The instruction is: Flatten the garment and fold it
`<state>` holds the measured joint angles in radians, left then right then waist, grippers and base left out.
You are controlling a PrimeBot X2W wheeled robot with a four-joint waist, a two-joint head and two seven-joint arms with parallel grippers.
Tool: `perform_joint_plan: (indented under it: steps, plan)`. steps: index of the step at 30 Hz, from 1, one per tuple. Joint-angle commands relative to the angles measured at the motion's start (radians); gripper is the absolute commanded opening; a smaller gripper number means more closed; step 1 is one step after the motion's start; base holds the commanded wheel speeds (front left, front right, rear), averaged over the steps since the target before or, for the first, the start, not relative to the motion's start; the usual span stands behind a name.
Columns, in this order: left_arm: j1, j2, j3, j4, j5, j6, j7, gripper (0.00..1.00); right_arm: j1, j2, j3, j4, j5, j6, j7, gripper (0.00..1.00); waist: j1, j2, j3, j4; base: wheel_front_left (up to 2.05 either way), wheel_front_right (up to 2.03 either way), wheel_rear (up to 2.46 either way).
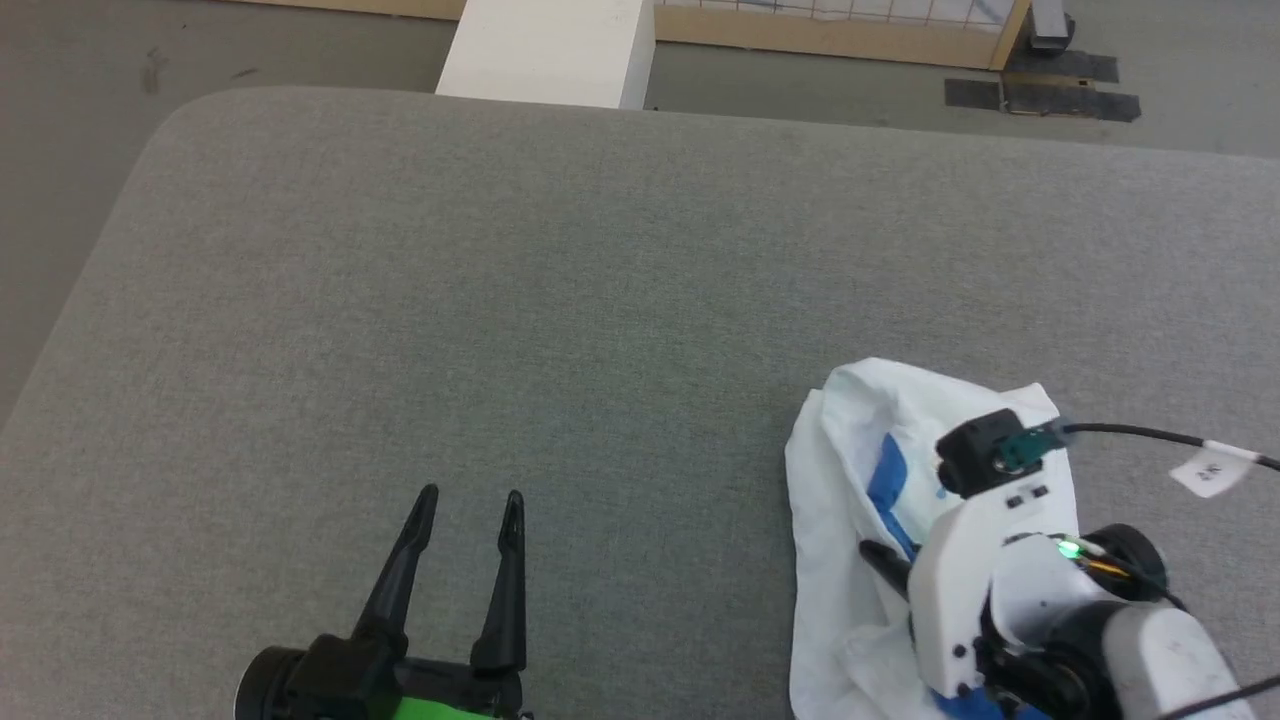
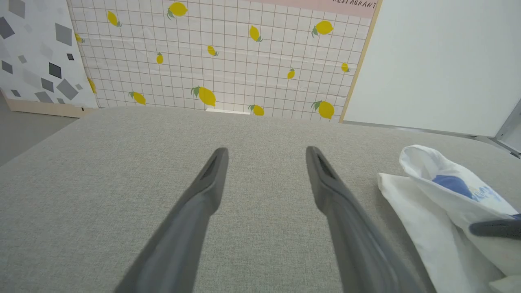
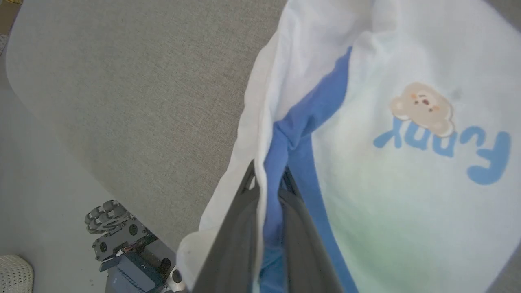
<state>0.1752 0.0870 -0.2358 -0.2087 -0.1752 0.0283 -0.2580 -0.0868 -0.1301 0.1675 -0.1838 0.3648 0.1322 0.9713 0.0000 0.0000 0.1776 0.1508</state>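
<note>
- The garment (image 1: 850,480) lies as a mostly folded, narrow bundle at the near right of the grey counter (image 1: 500,300); its white body is doubled over itself, with a blue strip (image 3: 309,122) running through the folds; flattening is done and folding is well under way
- The right pincer (image 3: 268,179) is pressed together on the garment, pinching the blue strip along with a layer of white cloth; this looks like a hold for carrying a fold over
- The left pincer (image 1: 471,497) is spread wide and carries nothing; it hovers over bare counter at the near left, well apart from the cloth
- A bear print (image 3: 423,110) with blue lettering faces the right wrist view, so part of the front is exposed; the sleeves cannot be made out
- Left to do, as I judge it: finish laying the present fold over, then straighten and neaten the folded shirt
</note>
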Motion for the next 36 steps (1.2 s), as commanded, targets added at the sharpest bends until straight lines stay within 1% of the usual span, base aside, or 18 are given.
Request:
perform_joint_plan:
  steps: [1, 4, 5, 6, 7, 8, 10, 12, 15, 17, 20, 23, 26, 27, 31, 36]
  plan:
    - [-0.024, -0.009, 0.002, 0.003, -0.010, -0.004, -0.004, 1.00, -0.029, 0.020, 0.007, 0.047, -0.013, -0.002, -0.027, 0.00, 0.0000, 0.0000, 0.005, 0.005, 0.00, 0.00, 0.00]
    - [-0.031, -0.013, 0.002, 0.008, -0.011, -0.005, -0.004, 1.00, -0.059, 0.045, 0.009, 0.152, -0.044, -0.002, -0.071, 0.00, 0.0000, 0.0000, 0.004, 0.009, 0.00, 0.00, 0.00]
    - [-0.032, -0.014, 0.003, 0.010, -0.012, -0.005, -0.004, 1.00, -0.066, 0.057, -0.007, 0.197, -0.049, -0.002, -0.082, 0.29, 0.0000, 0.0000, 0.002, 0.008, 0.00, 0.00, 0.00]
    - [-0.033, -0.015, 0.004, 0.012, -0.012, -0.005, -0.004, 1.00, -0.078, 0.064, -0.014, 0.237, -0.060, -0.002, -0.092, 0.44, 0.0000, 0.0000, 0.000, 0.008, 0.00, 0.00, 0.00]
    - [-0.034, -0.016, 0.003, 0.014, -0.013, -0.006, -0.004, 1.00, -0.089, 0.067, -0.008, 0.262, -0.072, -0.002, -0.103, 0.82, 0.0000, 0.0000, -0.001, 0.009, 0.00, 0.00, 0.00]
    - [-0.036, -0.017, 0.002, 0.017, -0.013, -0.007, -0.004, 1.00, -0.099, 0.071, -0.004, 0.290, -0.081, -0.002, -0.117, 1.00, 0.0000, 0.0000, -0.004, 0.009, 0.00, 0.00, 0.00]
    - [-0.037, -0.018, 0.001, 0.020, -0.015, -0.010, -0.004, 1.00, -0.113, 0.075, -0.005, 0.325, -0.077, -0.002, -0.143, 1.00, 0.0000, 0.0000, -0.010, 0.009, 0.00, 0.00, 0.00]
    - [-0.034, -0.020, 0.002, 0.024, -0.016, -0.010, -0.004, 1.00, -0.124, 0.077, 0.000, 0.331, -0.058, -0.002, -0.162, 1.00, 0.0000, 0.0000, -0.018, 0.006, 0.00, 0.00, 0.00]
    - [-0.027, -0.021, 0.003, 0.028, -0.017, -0.011, -0.004, 1.00, -0.129, 0.078, -0.013, 0.290, -0.018, -0.002, -0.165, 1.00, 0.0000, 0.0000, -0.029, 0.000, 0.00, 0.00, 0.00]
    - [-0.020, -0.022, 0.006, 0.029, -0.018, -0.011, -0.004, 1.00, -0.118, 0.077, -0.039, 0.235, 0.005, -0.002, -0.148, 1.00, 0.0000, 0.0000, -0.035, -0.005, 0.00, 0.00, 0.00]
    - [-0.010, -0.022, 0.009, 0.028, -0.018, -0.012, -0.004, 1.00, -0.082, 0.046, -0.121, 0.119, 0.016, -0.002, -0.118, 1.00, 0.0000, 0.0000, -0.041, -0.011, 0.00, 0.00, 0.00]
    - [-0.006, -0.023, 0.012, 0.024, -0.017, -0.014, -0.004, 1.00, -0.036, 0.010, -0.219, 0.014, 0.002, -0.002, -0.101, 1.00, 0.0000, 0.0000, -0.037, -0.016, 0.00, 0.00, 0.00]
    - [-0.010, -0.025, 0.011, 0.019, -0.016, -0.017, -0.004, 1.00, 0.021, 0.006, -0.322, -0.053, -0.010, -0.002, -0.084, 1.00, 0.0000, 0.0000, -0.023, -0.023, 0.00, 0.00, 0.00]
    - [-0.012, -0.025, 0.011, 0.018, -0.016, -0.018, -0.004, 1.00, 0.035, 0.006, -0.339, -0.064, -0.015, -0.002, -0.083, 1.00, 0.0000, 0.0000, -0.018, -0.025, 0.00, 0.00, 0.00]
    - [-0.029, -0.025, 0.006, 0.019, -0.005, -0.027, -0.004, 1.00, 0.077, 0.034, -0.376, -0.055, -0.023, -0.002, -0.097, 1.00, 0.0000, 0.0000, 0.005, -0.026, 0.00, 0.00, 0.00]
    - [-0.056, -0.019, 0.003, 0.014, 0.018, -0.035, -0.004, 1.00, 0.073, 0.067, -0.393, 0.037, -0.028, -0.002, -0.134, 1.00, 0.0000, 0.0000, 0.027, -0.013, 0.00, 0.00, 0.00]
